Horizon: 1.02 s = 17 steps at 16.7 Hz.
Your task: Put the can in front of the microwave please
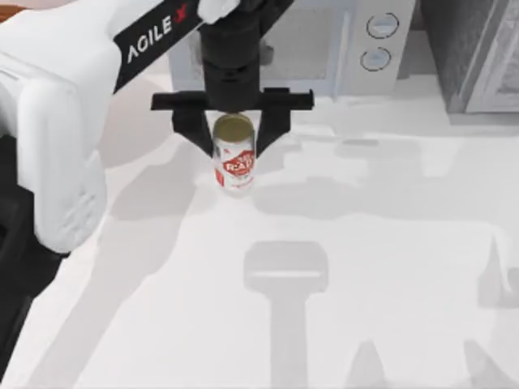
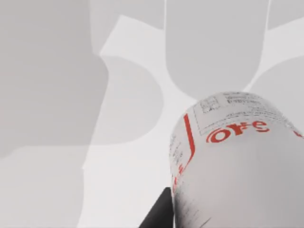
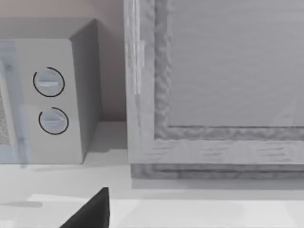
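Both left gripper [image 1: 233, 138] jaws clasp the can [image 1: 234, 162] (upright) before the microwave [image 1: 324, 40].

- The left arm [image 1: 57, 121] has a big white shell with round, smooth edges, seen at the left of the microwave [image 1: 324, 40].
- One black band [image 1: 154, 36] goes along this arm, and on it the white letters "AGILE" with a red sign after them.
- Under the white shell, far to the left of the microwave, there are black parts.
- The wrist [image 1: 231, 49] is a black cylinder in front of the microwave door.
- The left gripper [image 1: 233, 134] is all black: a flat bar across, and two fingers [image 1: 191, 126] which become narrow at the tips.
- In the right wrist view one black pointed piece [image 3: 92, 213] is seen below the microwave knobs.
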Each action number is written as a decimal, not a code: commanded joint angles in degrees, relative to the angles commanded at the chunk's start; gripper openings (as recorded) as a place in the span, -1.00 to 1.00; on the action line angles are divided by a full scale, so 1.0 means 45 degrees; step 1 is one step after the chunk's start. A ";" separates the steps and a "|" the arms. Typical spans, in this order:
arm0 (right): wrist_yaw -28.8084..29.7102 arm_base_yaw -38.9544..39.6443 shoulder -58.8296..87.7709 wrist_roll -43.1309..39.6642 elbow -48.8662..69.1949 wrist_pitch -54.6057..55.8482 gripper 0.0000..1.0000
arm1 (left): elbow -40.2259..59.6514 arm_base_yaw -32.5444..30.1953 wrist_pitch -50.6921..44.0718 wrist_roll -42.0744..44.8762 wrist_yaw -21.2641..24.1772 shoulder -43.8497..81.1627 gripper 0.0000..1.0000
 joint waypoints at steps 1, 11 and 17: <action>0.0000 0.0000 0.0000 0.0000 0.0000 0.0000 1.00 | 0.0000 0.0000 0.0000 0.0000 0.0000 0.0000 -0.70; 0.0000 0.0000 0.0000 0.0000 0.0000 0.0000 1.00 | 0.0000 0.0000 0.0000 0.0000 0.0000 0.0000 0.81; 0.0000 0.0000 0.0000 0.0000 0.0000 0.0000 1.00 | 0.0000 0.0000 0.0000 0.0000 0.0000 0.0000 1.00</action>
